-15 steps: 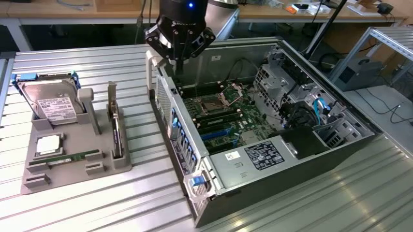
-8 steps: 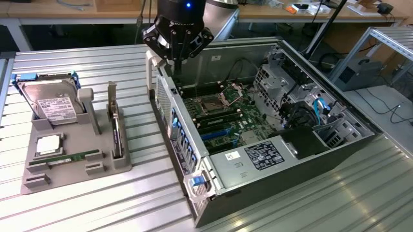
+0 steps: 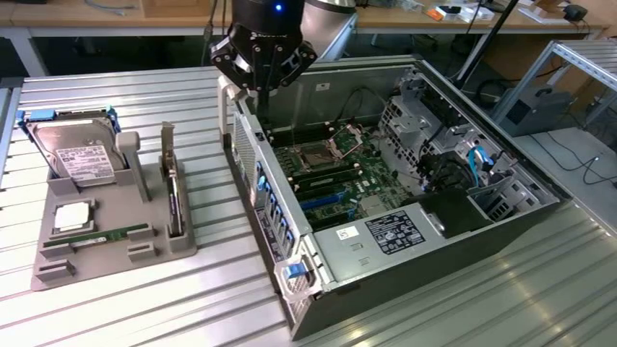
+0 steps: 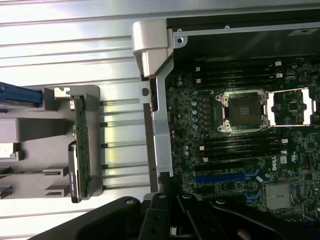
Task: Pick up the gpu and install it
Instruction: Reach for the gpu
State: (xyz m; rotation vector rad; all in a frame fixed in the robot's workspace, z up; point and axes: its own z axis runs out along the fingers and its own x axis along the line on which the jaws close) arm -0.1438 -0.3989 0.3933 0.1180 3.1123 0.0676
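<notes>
The gripper (image 3: pixel 259 90) hangs over the left edge of the open computer case (image 3: pixel 323 90), above the green board inside (image 3: pixel 337 170). Its fingers are pressed together and hold nothing. The gpu (image 3: pixel 175 194) is well apart from it. It stands on its thin edge in a slot of the gray tray (image 3: pixel 115 264), on the exterior view's left, with its silver bracket (image 3: pixel 167 143) sticking up. A hard drive (image 3: pixel 82 155) leans in the same tray. The tray and the case both sit on the ribbed metal surface (image 3: pixel 144 311).
</notes>
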